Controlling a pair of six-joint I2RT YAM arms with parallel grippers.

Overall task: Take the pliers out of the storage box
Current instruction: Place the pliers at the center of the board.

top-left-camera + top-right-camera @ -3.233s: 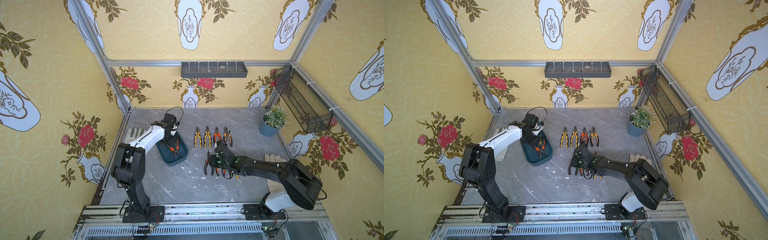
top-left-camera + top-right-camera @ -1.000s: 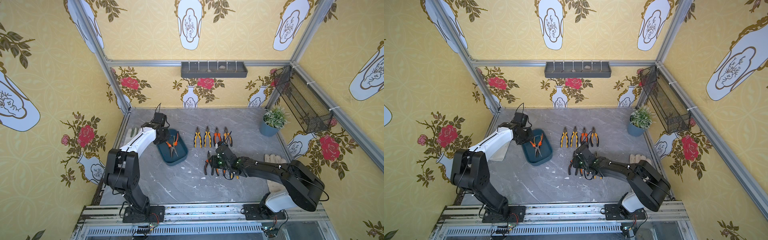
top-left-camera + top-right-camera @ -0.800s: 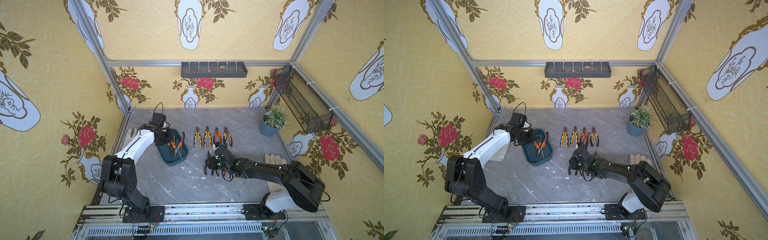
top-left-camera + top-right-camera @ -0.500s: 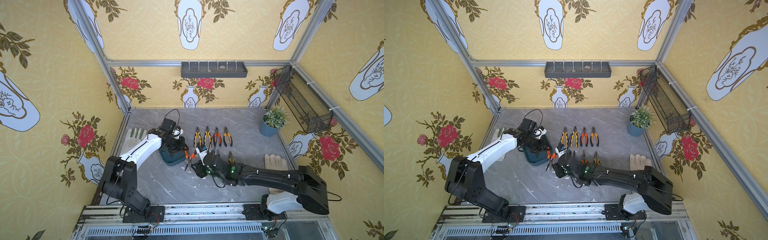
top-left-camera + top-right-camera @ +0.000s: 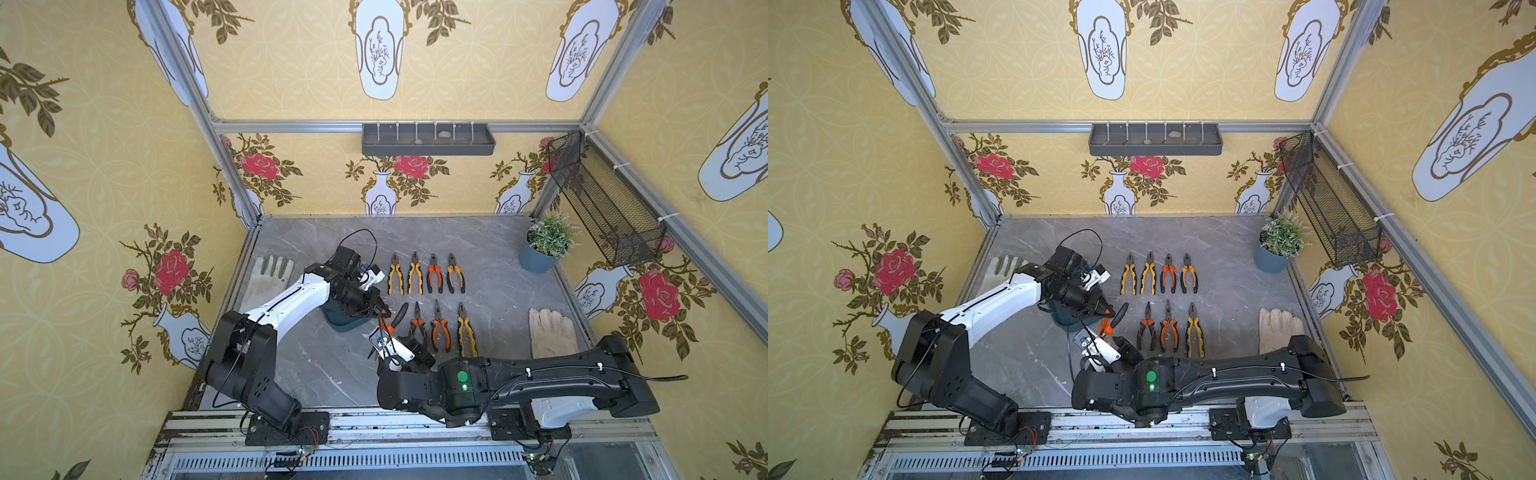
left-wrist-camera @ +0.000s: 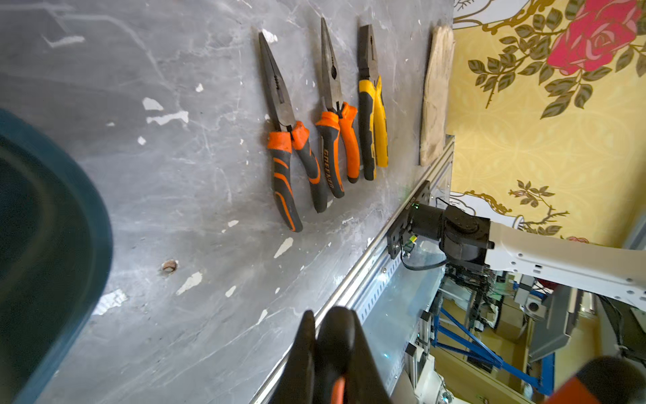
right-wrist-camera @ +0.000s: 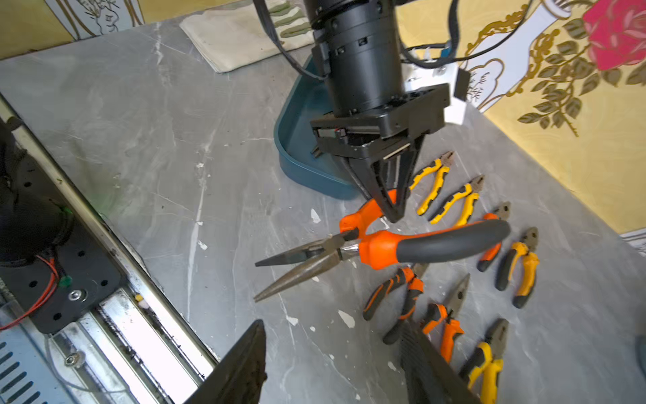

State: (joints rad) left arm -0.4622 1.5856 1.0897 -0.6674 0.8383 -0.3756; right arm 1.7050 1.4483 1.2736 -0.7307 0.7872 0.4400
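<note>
My left gripper (image 5: pixel 380 311) is shut on one handle of orange-and-black long-nosed pliers (image 7: pixel 384 246). It holds them in the air just beside the near right corner of the dark teal storage box (image 5: pixel 345 326). The pliers' handles are spread and their nose points at the front rail. My right gripper (image 7: pixel 332 328) is open, with nothing between its fingers, just short of that nose. Several more pliers (image 5: pixel 426 274) lie in two rows on the table right of the box. The left arm hides most of the box's inside in both top views.
A work glove (image 5: pixel 266 278) lies left of the box and another glove (image 5: pixel 550 332) at the right. A blue plant pot (image 5: pixel 540 249) stands at the back right under a wire basket (image 5: pixel 602 199). A grey wall tray (image 5: pixel 428 139) hangs on the back wall.
My left gripper has lifted the pliers out of the box and carried them to its near right side. The right arm has swung left from the pliers row, and its jaws have widened.
</note>
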